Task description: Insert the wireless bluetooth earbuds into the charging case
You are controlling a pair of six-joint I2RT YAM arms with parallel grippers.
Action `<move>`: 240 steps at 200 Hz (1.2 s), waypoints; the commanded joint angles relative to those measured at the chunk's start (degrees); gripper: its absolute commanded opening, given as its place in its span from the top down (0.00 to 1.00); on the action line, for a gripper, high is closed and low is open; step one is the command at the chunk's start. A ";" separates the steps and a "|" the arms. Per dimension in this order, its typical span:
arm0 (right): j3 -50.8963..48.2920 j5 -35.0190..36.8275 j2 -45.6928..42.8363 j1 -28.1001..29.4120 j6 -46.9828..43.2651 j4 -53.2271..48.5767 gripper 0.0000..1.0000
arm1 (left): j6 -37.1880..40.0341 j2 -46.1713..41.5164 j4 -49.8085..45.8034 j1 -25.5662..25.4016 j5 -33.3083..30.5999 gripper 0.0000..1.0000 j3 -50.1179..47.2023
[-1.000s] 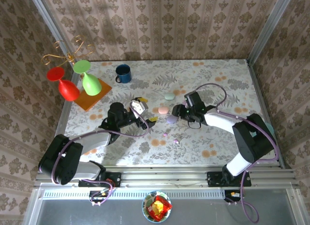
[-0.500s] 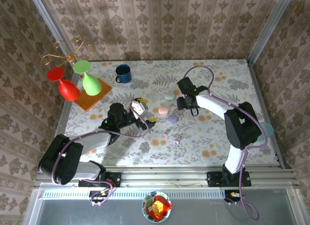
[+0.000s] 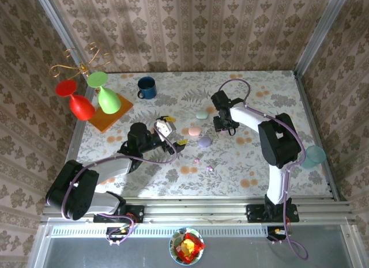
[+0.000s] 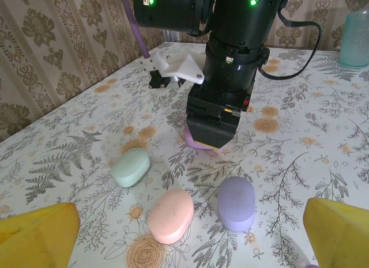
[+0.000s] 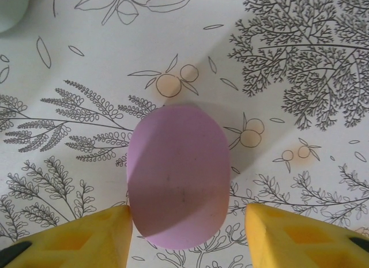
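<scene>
Four egg-shaped charging cases lie shut and flat on the tabletop. In the left wrist view the green case (image 4: 131, 167), pink case (image 4: 170, 215) and purple case (image 4: 236, 202) form a loose row across the lower middle, apart from each other. The lilac case (image 5: 177, 176) lies at lower centre of the right wrist view. Below the cases in the top view lie one tiny earbud (image 3: 197, 160) and a second earbud (image 3: 210, 169), both loose on the tabletop.

Bright, even light; soft shadows.
</scene>
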 commanded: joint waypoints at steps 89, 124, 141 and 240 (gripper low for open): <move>2.00 -2.79 2.48 -1.13 -0.18 -0.89 0.57 | 0.45 0.24 2.68 0.31 0.79 0.00 -1.17; 0.45 -2.54 0.17 -1.11 -1.24 0.06 0.60 | 0.48 0.28 2.92 0.39 0.28 0.00 -1.44; -1.69 -3.31 -3.18 -0.75 -3.28 1.89 0.61 | -0.31 0.45 5.22 0.72 -0.48 0.00 -2.17; -16.34 -22.79 -25.33 2.82 -24.33 12.29 0.64 | 0.41 -2.24 -2.52 4.03 12.04 0.00 -0.63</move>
